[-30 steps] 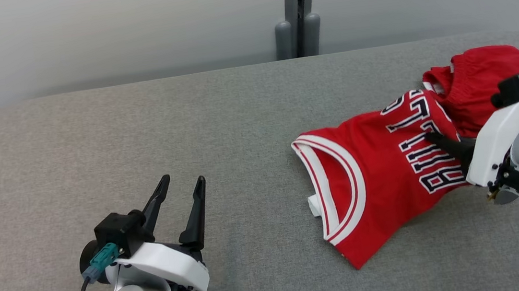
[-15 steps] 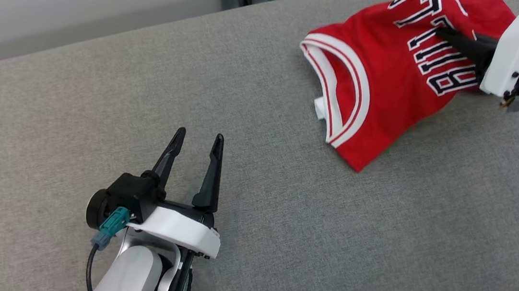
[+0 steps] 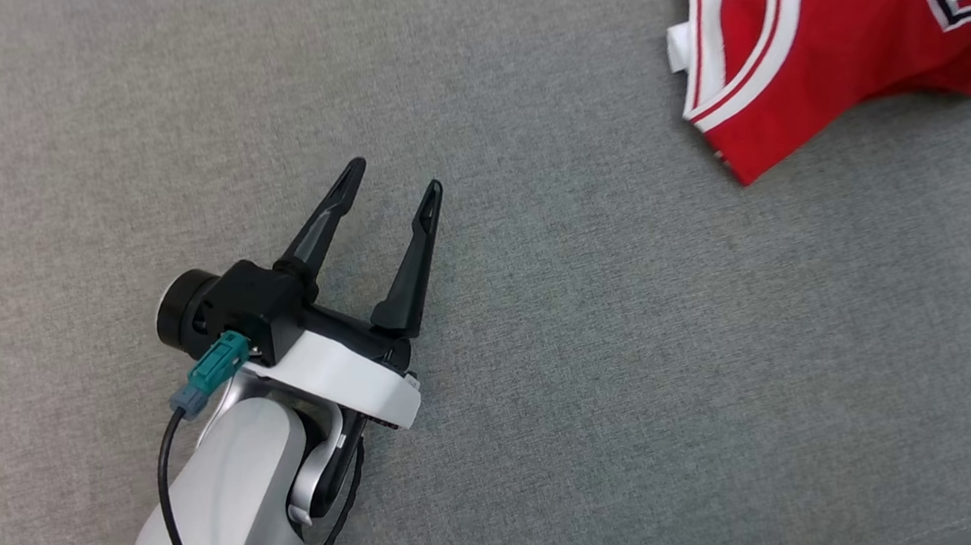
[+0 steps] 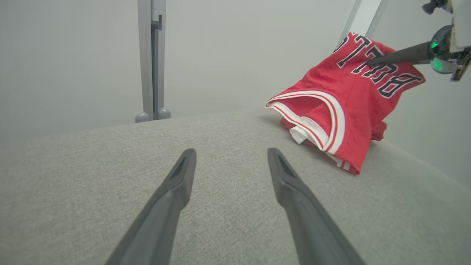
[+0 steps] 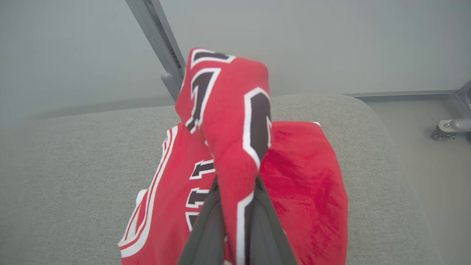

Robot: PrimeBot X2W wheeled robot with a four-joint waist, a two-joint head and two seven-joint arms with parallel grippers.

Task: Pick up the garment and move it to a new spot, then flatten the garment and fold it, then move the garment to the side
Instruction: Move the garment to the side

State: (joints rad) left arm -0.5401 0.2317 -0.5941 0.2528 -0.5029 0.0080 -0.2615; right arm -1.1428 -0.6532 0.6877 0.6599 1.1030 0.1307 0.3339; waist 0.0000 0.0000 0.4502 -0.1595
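The right end effector [image 5: 237,184] pinches the red jersey [image 3: 839,28], half lifted, at the counter's [image 3: 552,392] far right. The left end effector [image 3: 396,175] is wide, empty, well away to its left.

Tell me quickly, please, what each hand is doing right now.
Left hand: open, holding nothing.
Right hand: shut on the red jersey.
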